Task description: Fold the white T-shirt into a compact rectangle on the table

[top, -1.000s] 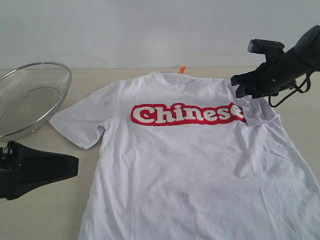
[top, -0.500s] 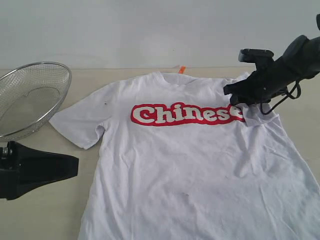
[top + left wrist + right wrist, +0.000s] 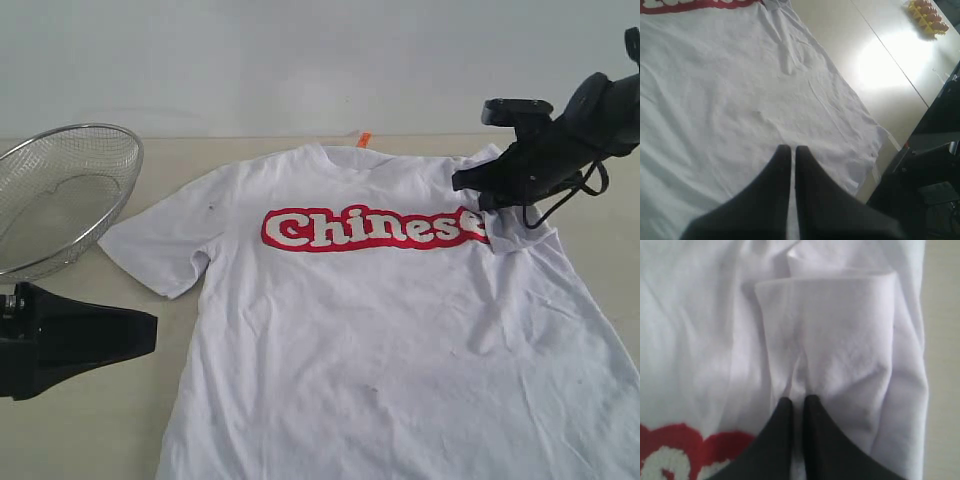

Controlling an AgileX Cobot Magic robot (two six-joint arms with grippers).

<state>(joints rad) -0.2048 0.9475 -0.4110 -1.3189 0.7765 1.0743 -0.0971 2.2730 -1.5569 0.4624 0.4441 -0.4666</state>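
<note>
Right end effector (image 3: 458, 182) has lowered toward the shirt's shoulder since a second ago, and its jaws, then apart, are now closed.

- White T-shirt (image 3: 380, 340): lies face up and spread flat on the bench (image 3: 90, 430). The red lettering (image 3: 375, 228) reads clearly and the neck tag (image 3: 364, 139) is at the far edge.
- Folded sleeve (image 3: 520, 235), right arm's side: turned in over the chest, its hem just beside the end of the lettering. The other sleeve (image 3: 160, 250) is out flat.
- Right wrist view: the fingertips (image 3: 785, 407) sit pressed together on the turned-in sleeve (image 3: 840, 340). A crease runs into the slit between them. Cloth may be pinched, but I cannot confirm it.
- Left end effector (image 3: 155, 333): closed and empty, parked at the shirt's side edge. The left wrist view shows its tips (image 3: 788, 150) together above plain fabric.
- Mesh basket (image 3: 60, 190): sits at the bench's far left, clear of the shirt.

Reading: the closing suggests either a fresh grip on the sleeve or the sleeve fold being finished. Only one sleeve is in, so most of the folding is left.
</note>
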